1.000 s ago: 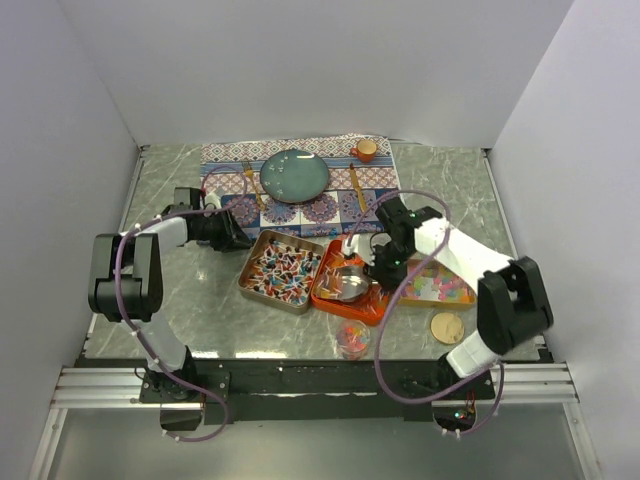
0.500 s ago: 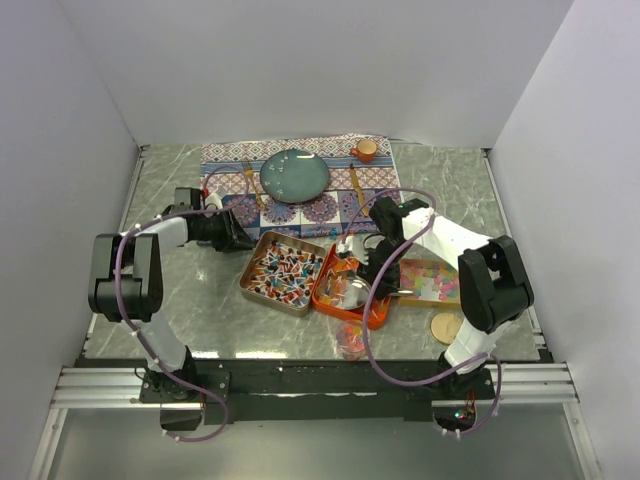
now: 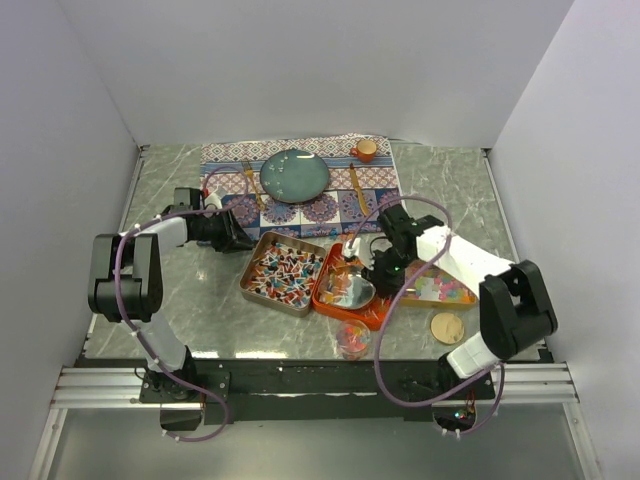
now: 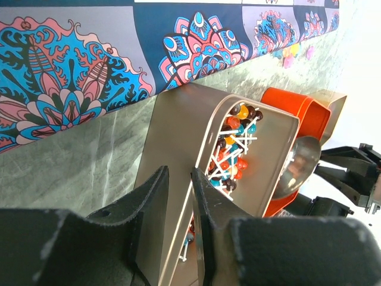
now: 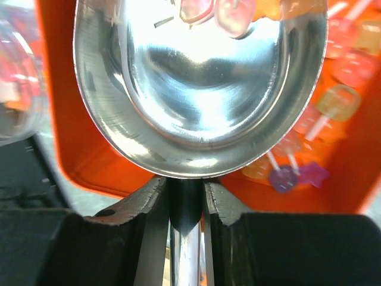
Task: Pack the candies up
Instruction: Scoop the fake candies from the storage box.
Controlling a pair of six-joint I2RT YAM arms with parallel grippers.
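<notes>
My left gripper (image 3: pixel 237 237) is part open at the rim of the metal tray (image 3: pixel 252 262), as the left wrist view (image 4: pixel 178 185) shows. That tray (image 4: pixel 178 119) holds red-white-blue candies (image 3: pixel 283 270), which also show there (image 4: pixel 235 152). My right gripper (image 3: pixel 383 272) is shut on the handle of the silver scoop (image 3: pixel 350 290), which is low over the orange tray (image 3: pixel 330 303). In the right wrist view the jaws (image 5: pixel 187 199) grip the handle. A few pale pink candies (image 5: pixel 214 12) lie at the scoop's (image 5: pixel 196 89) far lip. Pastel candies (image 5: pixel 333 101) lie in the orange tray (image 5: pixel 83 173).
More pastel candies (image 3: pixel 440 287) lie right of the orange tray. A small clear cup (image 3: pixel 352 338) with candies stands near the front edge, a round wooden lid (image 3: pixel 447 327) to its right. A patterned mat (image 3: pixel 330 205) at the back carries a teal plate (image 3: pixel 295 172) and an orange cup (image 3: pixel 367 150).
My right arm swung its elbow in and back out, and the scoop shifted slightly inside the orange tray. My left arm and the metal tray have not moved.
</notes>
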